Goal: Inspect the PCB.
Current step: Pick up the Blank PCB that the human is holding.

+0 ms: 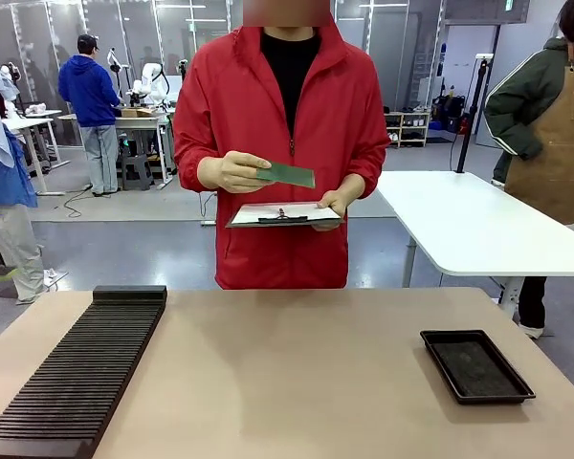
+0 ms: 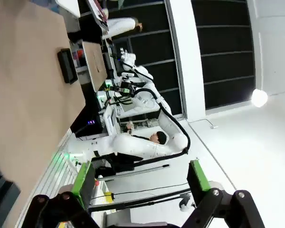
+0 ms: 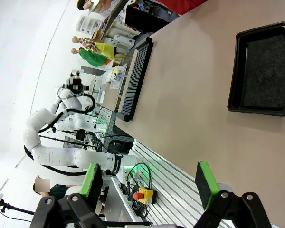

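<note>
Across the table a person in a red jacket holds the green PCB [image 1: 287,174] in one hand, tilted above a dark clipboard [image 1: 283,215] with white paper held in the other hand. My left gripper [image 2: 140,178] is open with nothing between its green pads, off the table's side and well away from the board. My right gripper [image 3: 149,183] is also open and empty, hanging off the table's near edge.
A shallow black tray [image 1: 476,365] lies at the front right of the tan table [image 1: 297,373], also seen as the tray [image 3: 261,71] from the right wrist. A long black slotted rack [image 1: 77,373] lies along the left side. A white table [image 1: 469,225] stands behind on the right.
</note>
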{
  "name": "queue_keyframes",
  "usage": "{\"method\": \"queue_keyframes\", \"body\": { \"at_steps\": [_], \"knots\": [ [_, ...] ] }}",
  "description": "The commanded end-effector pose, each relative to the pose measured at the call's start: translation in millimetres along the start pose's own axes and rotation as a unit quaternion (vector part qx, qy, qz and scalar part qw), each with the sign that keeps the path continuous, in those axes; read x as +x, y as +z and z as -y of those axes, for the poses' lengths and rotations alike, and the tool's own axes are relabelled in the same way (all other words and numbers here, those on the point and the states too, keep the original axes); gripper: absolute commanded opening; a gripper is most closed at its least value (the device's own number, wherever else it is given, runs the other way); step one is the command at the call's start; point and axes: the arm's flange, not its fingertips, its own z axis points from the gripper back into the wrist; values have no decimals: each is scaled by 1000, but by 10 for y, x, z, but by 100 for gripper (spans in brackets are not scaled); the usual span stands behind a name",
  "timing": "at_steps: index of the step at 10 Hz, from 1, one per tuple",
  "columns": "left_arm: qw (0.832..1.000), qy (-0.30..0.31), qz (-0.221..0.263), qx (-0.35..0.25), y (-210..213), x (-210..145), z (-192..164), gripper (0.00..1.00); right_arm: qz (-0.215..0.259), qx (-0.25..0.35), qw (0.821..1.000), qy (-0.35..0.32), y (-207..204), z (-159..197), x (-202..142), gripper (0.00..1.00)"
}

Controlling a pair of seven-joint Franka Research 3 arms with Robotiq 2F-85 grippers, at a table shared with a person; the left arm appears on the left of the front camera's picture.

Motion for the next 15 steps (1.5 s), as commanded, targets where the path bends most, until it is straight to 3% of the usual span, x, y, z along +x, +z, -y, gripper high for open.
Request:
{"method": "queue_keyframes", "body": {
  "at_steps": [1,3,5,7,15],
  "knots": [
    [999,-46,19,-1,353,-434,-44,100,6,8,1000,11,18,-9,9,100],
    [997,-58,41,11,563,-837,-86,100,6,8,1000,11,18,-9,9,100],
    [996,-70,57,2,597,-992,-129,100,6,8,1000,11,18,-9,9,100],
    [996,-73,56,-9,565,-858,-86,100,6,8,1000,11,18,-9,9,100],
    [996,-58,62,5,659,-977,-159,100,6,8,1000,11,18,-9,9,100]
  ]
}}
